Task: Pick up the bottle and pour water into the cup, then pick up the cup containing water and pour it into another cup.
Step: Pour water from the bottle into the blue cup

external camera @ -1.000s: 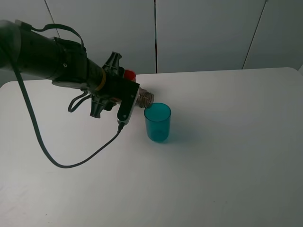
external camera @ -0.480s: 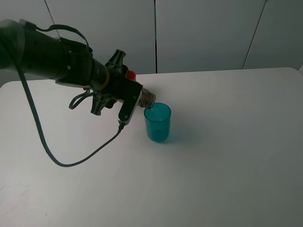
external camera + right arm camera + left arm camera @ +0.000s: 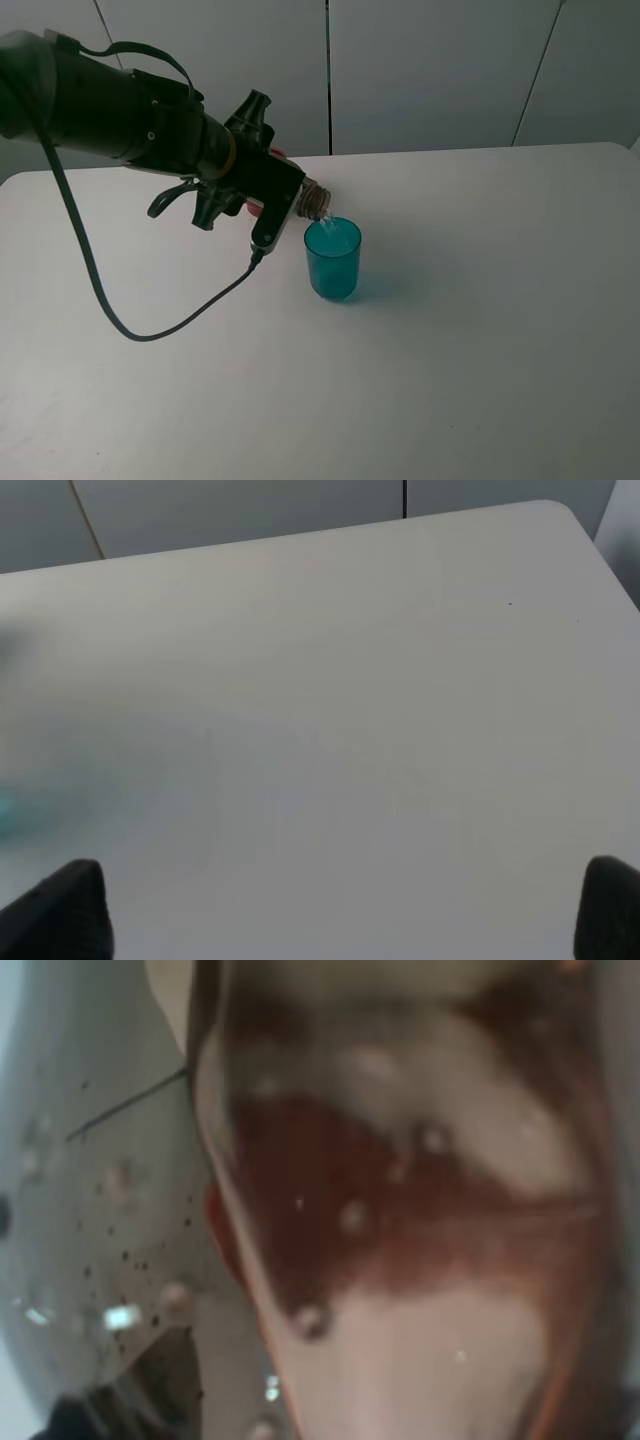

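- Over the left-centre of the bench point(image 3: 500, 300), the bottle point(image 3: 318, 203) is held off the surface by the left end effector point(image 3: 288, 200).
- Bottle long axis: steeply tipped, close to level. The threaded neck points to the right of the high view and slightly down.
- Bottle mouth: capless, placed just above the near-left rim of the cup point(image 3: 333, 262).
- A thin pale stream appears to run from the mouth into the cup; the view is too coarse to confirm it.
- Bottle appearance: clear plastic with a brownish tint. Only the neck shows in the high view.
- In the left wrist view the bottle wall point(image 3: 400, 1210) fills the picture, blurred, with droplets on it.
- Left end effector: fingers pinched on the bottle body.
- Cup: translucent teal-blue, straight-sided, upright on the bench.
- Another cup point(image 3: 257, 208): only a red-brown patch shows behind the left end effector.
- Right end effector point(image 3: 340, 910): fingers spread wide, holding nothing, above bare bench.
- A black cable point(image 3: 150, 335) hangs in a loop from the left arm.
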